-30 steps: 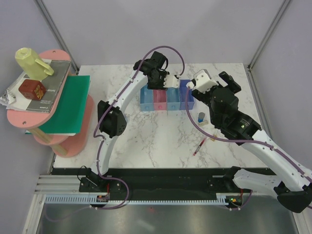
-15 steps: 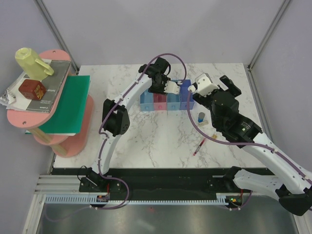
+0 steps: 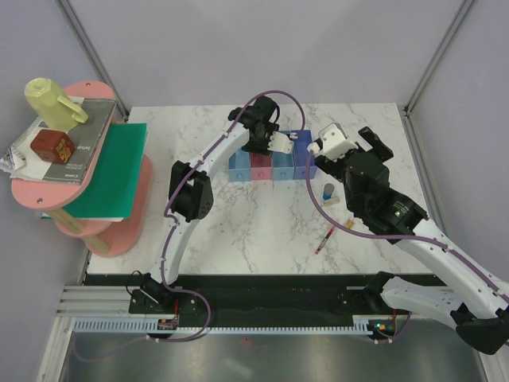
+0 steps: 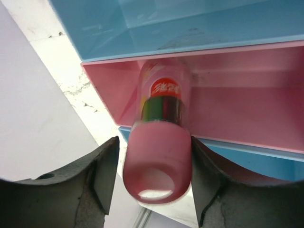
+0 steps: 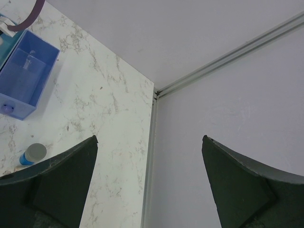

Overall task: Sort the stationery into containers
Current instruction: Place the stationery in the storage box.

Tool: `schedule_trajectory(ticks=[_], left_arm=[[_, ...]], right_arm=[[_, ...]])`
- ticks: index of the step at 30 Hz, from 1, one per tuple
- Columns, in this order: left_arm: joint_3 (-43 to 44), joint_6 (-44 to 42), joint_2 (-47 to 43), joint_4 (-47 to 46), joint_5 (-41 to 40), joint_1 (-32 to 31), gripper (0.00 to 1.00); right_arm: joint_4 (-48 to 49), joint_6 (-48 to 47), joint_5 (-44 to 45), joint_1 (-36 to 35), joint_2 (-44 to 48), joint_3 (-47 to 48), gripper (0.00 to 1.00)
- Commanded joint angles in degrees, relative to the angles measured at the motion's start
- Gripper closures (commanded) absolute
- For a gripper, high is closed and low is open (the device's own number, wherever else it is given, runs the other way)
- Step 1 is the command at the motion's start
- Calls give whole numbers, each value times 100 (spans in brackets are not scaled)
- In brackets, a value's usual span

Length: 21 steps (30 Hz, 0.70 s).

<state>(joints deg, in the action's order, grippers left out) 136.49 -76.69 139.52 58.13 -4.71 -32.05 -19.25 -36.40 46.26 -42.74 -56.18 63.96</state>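
Left pincer [image 4: 154, 147] opens around the smooth, round-capped pink glue-stick tube [image 4: 159, 161] in the glossy pink bin [image 4: 247, 95]; right pincer [image 5: 149, 142] spread wide.

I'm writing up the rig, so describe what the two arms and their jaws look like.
The left arm and right arm both have white links between bulky black joint housings, with a purple cable looping loosely along each. The wrist housings are black and blocky. The jaws are dark grey, broad and curved. No markings are readable.
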Motion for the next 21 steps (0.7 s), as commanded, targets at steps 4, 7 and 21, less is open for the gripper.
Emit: schedule_trajectory(ticks=[4, 7, 21], left_arm=[[27, -303, 57, -399, -267, 6, 27], [36, -277, 66, -495, -329, 6, 25], [1, -22, 31, -1479, -636, -3, 22]], right_arm=[[17, 142, -12, 29, 134, -112, 2], [0, 151, -12, 46, 152, -139, 2], [0, 160, -29, 64, 46, -130, 2]])
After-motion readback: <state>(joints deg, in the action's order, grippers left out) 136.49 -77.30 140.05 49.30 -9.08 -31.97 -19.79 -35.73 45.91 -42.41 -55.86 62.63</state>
